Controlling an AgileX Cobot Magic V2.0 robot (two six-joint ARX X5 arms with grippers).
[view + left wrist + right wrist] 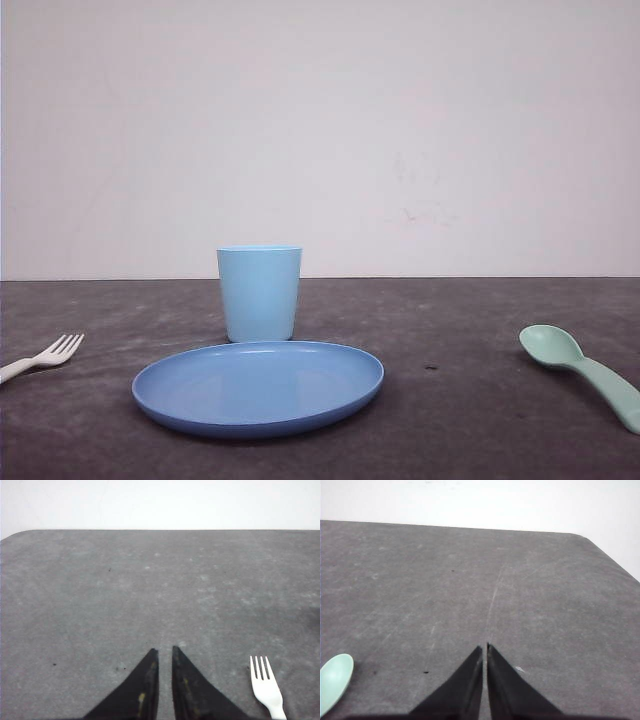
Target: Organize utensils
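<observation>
A white fork (45, 357) lies flat at the left edge of the dark grey worktop (460, 400), its tines pointing toward the middle and its handle running off the left side of the front view. A mint-green spoon (580, 368) lies at the right edge, bowl up and turned toward the middle, handle slanting to the near right corner. Between them, well apart from both, a round blue plate (258, 386) sits near the front edge, with a light blue cup (259, 292) standing upright just behind it.

The left gripper (164, 652) hangs over bare worktop with its jaws nearly together, only a thin slit between them, holding nothing; the fork lies just beside it. The right gripper (484, 648) has its jaws likewise almost closed and empty, with the spoon's bowl off to one side.
</observation>
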